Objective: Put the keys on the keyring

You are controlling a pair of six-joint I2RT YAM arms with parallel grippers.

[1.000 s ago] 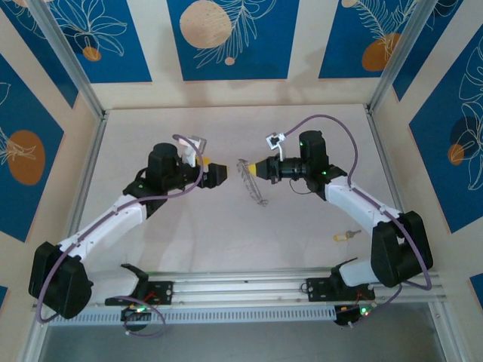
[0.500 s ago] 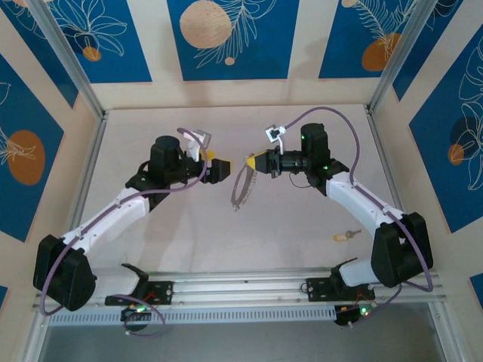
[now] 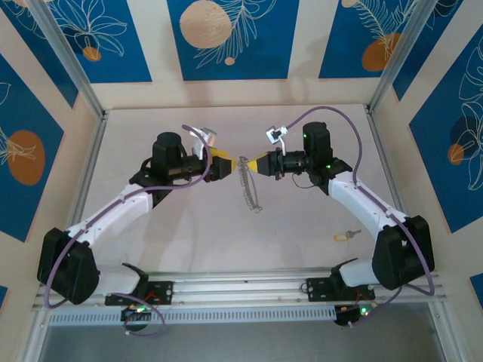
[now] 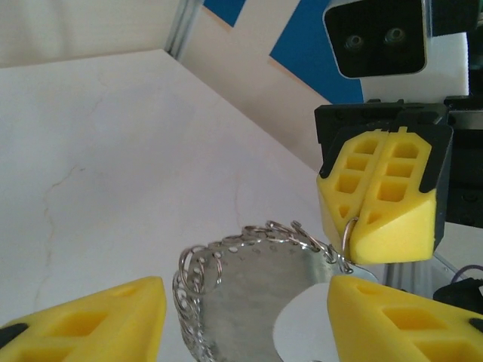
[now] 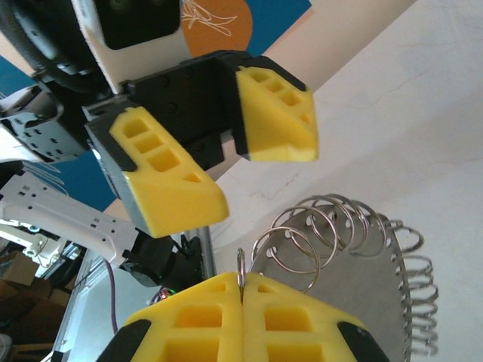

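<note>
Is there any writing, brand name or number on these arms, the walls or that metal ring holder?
None: no readable text anywhere.
Wall panels: only drawn leaves and orange circles, no words.
Wrist camera housing: two lenses, no label.
Keyring and yellow fingers: no markings.

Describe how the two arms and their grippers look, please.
The left arm and right arm have white links, black joints and purple cables. The left gripper and right gripper carry wedge-shaped yellow fingers with rectangular hollows on black mounts.
</note>
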